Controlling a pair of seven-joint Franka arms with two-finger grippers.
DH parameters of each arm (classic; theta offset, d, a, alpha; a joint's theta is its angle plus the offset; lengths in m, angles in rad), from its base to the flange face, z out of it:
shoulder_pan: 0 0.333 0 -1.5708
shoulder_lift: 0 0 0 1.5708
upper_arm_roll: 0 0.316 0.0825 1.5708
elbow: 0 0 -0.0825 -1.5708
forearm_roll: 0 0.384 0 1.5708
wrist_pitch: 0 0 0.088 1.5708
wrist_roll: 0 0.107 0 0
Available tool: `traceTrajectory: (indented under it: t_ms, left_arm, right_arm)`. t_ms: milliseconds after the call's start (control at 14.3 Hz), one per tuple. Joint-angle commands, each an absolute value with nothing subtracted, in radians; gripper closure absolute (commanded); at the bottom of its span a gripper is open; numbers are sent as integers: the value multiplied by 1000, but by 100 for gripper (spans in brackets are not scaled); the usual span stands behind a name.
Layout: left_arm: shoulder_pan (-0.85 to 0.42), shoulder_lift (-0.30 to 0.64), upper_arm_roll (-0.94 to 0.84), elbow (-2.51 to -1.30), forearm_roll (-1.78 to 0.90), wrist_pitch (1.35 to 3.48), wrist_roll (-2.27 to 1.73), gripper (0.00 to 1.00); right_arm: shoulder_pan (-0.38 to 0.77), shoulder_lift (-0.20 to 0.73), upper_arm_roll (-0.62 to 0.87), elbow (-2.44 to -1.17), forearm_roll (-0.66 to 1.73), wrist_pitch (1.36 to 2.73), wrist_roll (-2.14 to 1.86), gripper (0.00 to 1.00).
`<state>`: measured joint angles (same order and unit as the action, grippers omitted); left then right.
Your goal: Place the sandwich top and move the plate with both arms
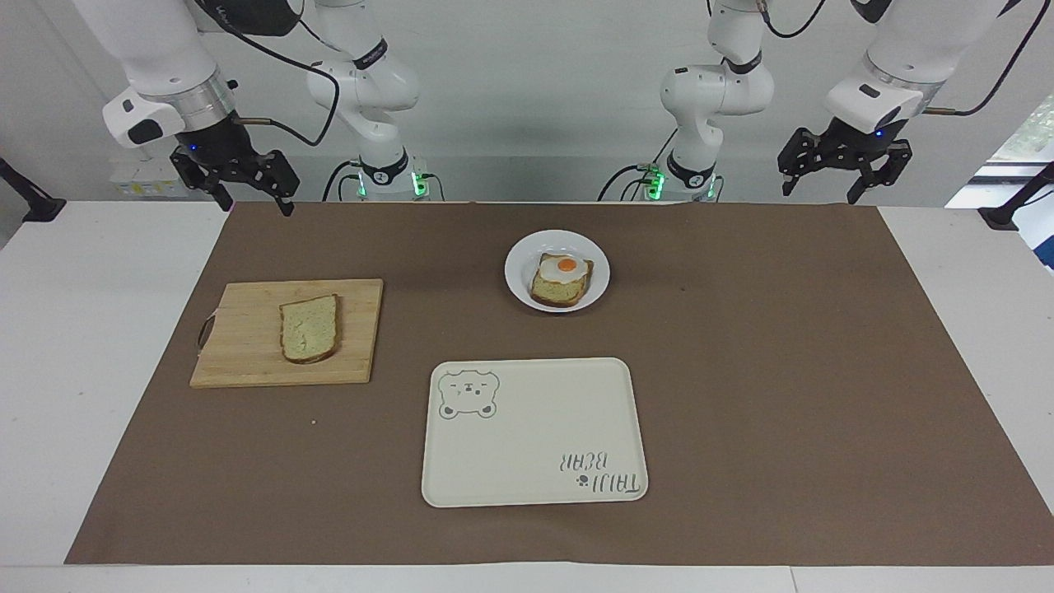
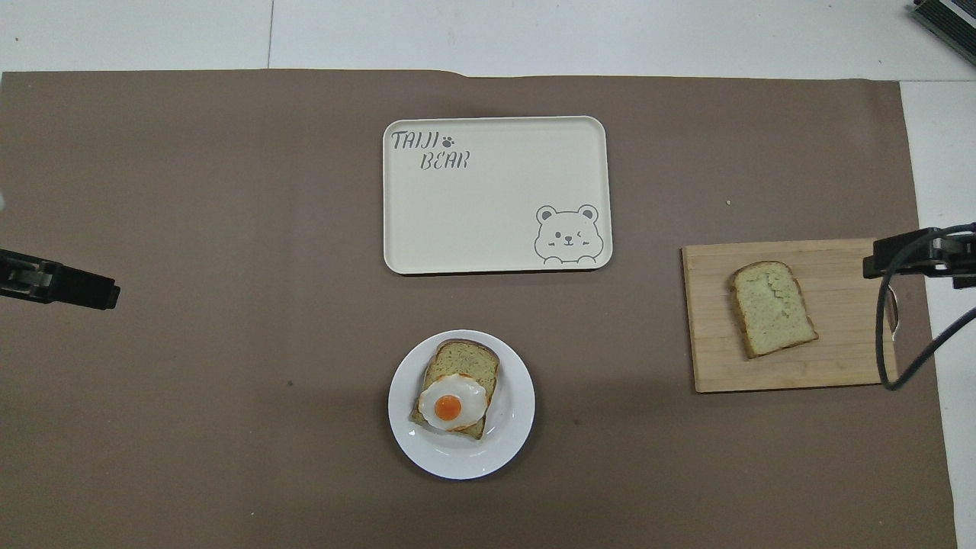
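The cutting board (image 1: 286, 333) is pale wood with visible grain, and the sandwich top (image 1: 309, 328) on it has a rough, speckled crumb. The plate (image 1: 519, 284) looks glossy white, the tray (image 1: 535, 445) smooth and matt cream. A matt brown paper-like sheet (image 1: 782, 371) covers the table.

Bright, even overhead light; soft short shadows under plate (image 2: 512, 435) and tray (image 2: 396, 229); sharp focus, no glare.

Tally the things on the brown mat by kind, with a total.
Bread slices: 2, the sandwich top on the cutting board, another under the egg
Fried egg: 1
Plate: 1
Cutting board: 1
Tray: 1
Total: 6
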<state>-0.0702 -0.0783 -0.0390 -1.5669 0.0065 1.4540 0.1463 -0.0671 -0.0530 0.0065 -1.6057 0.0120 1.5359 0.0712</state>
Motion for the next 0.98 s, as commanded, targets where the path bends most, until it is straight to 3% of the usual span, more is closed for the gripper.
traceTrajectory:
  t_ms: [0, 908]
  left_arm:
    - [-69, -100, -38, -1589, 5, 1453, 138, 0]
    - [-69, -100, -38, -1589, 5, 1453, 138, 0]
  right_arm:
    - [-74, -83, 11, -1644, 25, 1562, 87, 0]
    - [-110, -95, 11, -1698, 25, 1565, 83, 0]
